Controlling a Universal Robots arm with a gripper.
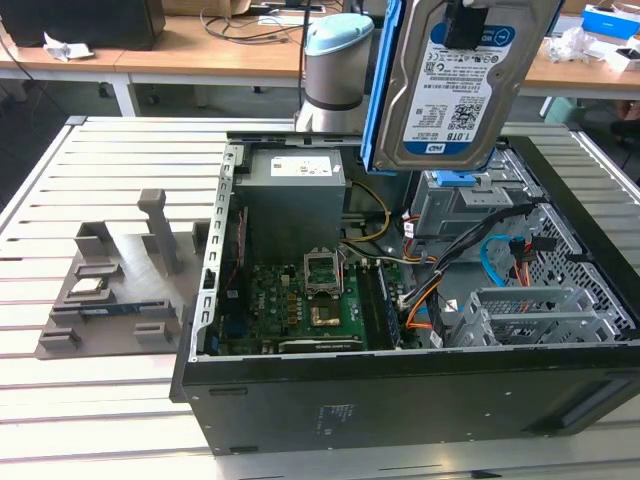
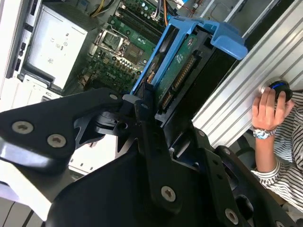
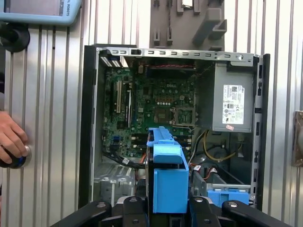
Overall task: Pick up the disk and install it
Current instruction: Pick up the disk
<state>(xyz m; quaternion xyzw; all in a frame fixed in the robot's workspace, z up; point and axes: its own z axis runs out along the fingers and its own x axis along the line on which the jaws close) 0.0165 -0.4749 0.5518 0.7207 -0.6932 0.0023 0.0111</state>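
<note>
The disk [image 1: 455,85], a silver drive with a white-and-blue label in a bright blue carrier frame, hangs upright high above the back right part of the open computer case [image 1: 400,400]. My gripper [image 1: 466,22] is shut on its top edge. In the second wrist view the black fingers [image 2: 144,106] clamp the disk [image 2: 177,71] edge-on, with the motherboard far below. In the first wrist view the blue carrier [image 3: 168,175] sits between the two fingers [image 3: 135,208], over the case's drive-bay end.
Inside the case are the green motherboard [image 1: 300,300], a grey power supply box [image 1: 295,190], cables, and a metal drive bay [image 1: 465,205] with a blue latch [image 1: 455,180]. A grey fixture [image 1: 110,290] lies on the slatted table. A person's hand [image 3: 9,142] rests on a button.
</note>
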